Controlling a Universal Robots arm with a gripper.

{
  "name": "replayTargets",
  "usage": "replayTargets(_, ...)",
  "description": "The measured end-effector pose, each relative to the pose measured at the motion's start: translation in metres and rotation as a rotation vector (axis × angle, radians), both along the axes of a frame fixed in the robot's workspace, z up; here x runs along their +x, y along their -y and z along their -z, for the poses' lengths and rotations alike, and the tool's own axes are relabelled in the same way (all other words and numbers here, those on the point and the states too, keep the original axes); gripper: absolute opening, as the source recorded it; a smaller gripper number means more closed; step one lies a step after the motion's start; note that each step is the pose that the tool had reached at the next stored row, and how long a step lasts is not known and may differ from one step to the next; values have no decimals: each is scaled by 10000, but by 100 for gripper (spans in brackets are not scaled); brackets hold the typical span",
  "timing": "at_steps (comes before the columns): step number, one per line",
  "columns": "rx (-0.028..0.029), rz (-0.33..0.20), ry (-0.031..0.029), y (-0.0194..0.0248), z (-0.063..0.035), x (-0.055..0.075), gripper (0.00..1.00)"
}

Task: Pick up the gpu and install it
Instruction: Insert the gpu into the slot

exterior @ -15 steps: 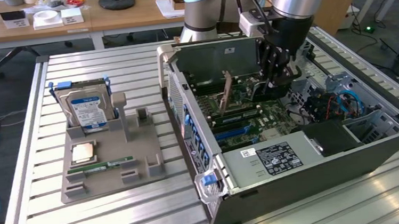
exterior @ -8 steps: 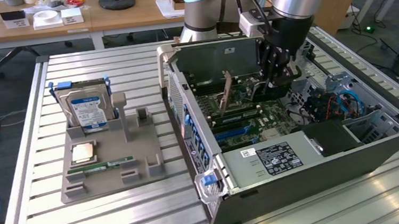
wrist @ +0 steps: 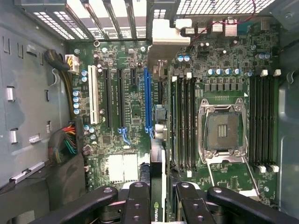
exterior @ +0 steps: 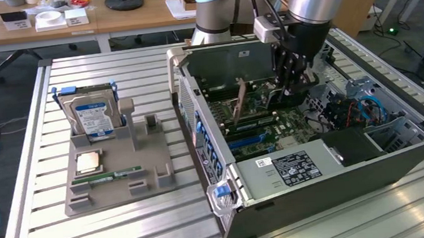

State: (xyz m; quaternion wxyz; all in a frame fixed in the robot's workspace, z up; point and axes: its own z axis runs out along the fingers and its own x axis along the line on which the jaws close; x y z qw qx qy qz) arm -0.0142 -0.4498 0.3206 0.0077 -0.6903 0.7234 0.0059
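Wrist view shows the tool (wrist: 161,191) clamped on the graphics card (wrist: 159,156). The card stands on edge between the fingers (wrist: 138,200), over the motherboard (wrist: 224,93) and just beside the long blue slot (wrist: 147,100). Seen from the exterior view, the arm (exterior: 313,3) reaches down into the open computer case (exterior: 338,183). Well apart, a hard drive (exterior: 93,117) stands upright in a grey holder (exterior: 115,192) on the tabletop (exterior: 130,233).

The gpu (wrist: 159,154) shows only edge-on. The picture's edge cuts off its near end and the gripper (wrist: 158,198).
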Motion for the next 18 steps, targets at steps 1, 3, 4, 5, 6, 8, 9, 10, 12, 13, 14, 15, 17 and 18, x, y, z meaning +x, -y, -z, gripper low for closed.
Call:
replayTargets(1, 0, 0, 0, 0, 12, 0, 26)
replayTargets(3, 2, -1, 0, 0, 34, 0, 26)
replayTargets(4, 1, -2, 0, 0, 41, -1, 26)
replayTargets(5, 0, 0, 0, 0, 45, -1, 26)
replayTargets(6, -3, 0, -1, 0, 45, -1, 26)
replayTargets(8, -2, 0, 0, 0, 45, -1, 26)
replayTargets(9, -1, 0, -1, 0, 46, -2, 26)
replayTargets(10, 0, 0, 0, 0, 47, -1, 26)
replayTargets(12, 4, 1, 2, 0, 59, -4, 26)
replayTargets(13, 1, 2, 1, 1, 65, -8, 26)
replayTargets(14, 0, 0, 1, 3, 71, -13, 26)
replayTargets(15, 0, -8, 2, 5, 77, -22, 26)
replayTargets(17, 6, -35, 13, 9, 89, -46, 26)
replayTargets(18, 10, -51, 22, 10, 96, -57, 26)
